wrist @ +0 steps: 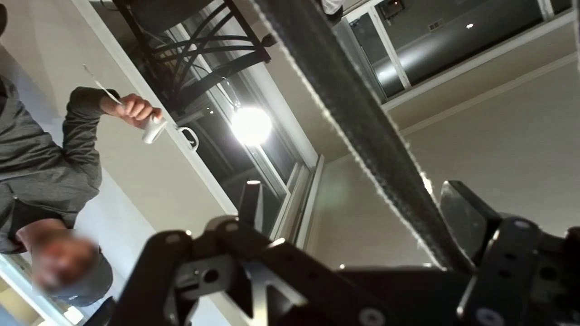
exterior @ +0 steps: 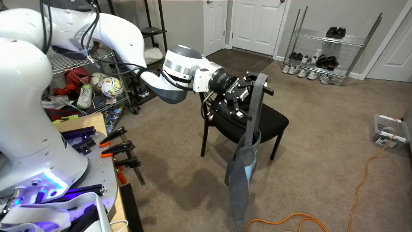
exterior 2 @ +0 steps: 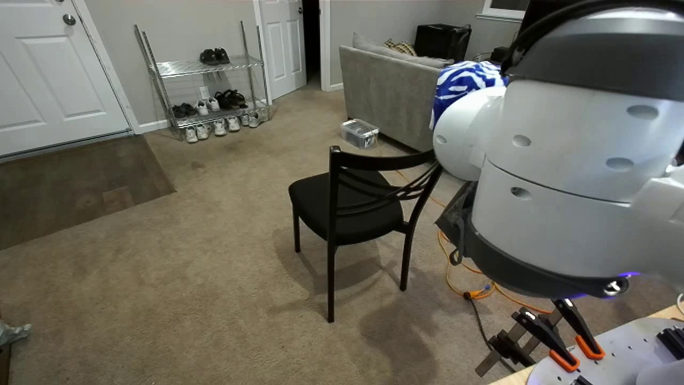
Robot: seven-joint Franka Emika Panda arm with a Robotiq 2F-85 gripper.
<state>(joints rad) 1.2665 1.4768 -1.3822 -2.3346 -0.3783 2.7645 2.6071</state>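
My gripper (exterior: 259, 104) stands open, its fingers wide apart. A grey cloth bag (exterior: 239, 183) with a light blue patch hangs by its long strap (exterior: 256, 100) from the upper finger, well off to the front of the arm. In the wrist view the dark strap (wrist: 362, 122) slants down to the base of the right finger (wrist: 469, 217); the left finger (wrist: 251, 203) is apart from it. Part of the bag (exterior 2: 454, 219) shows in an exterior view, where the arm hides the gripper. Behind the gripper is a black chair (exterior: 272, 120).
Around the carpet are a shoe rack (exterior: 328, 38), a clear plastic box (exterior: 389, 132), an orange cord (exterior: 360, 183) and a sofa (exterior 2: 390, 80). Clamps (exterior: 119, 148) jut from the robot's table. A person (wrist: 59, 158) holding a white controller (wrist: 154, 129) appears upside down in the wrist view.
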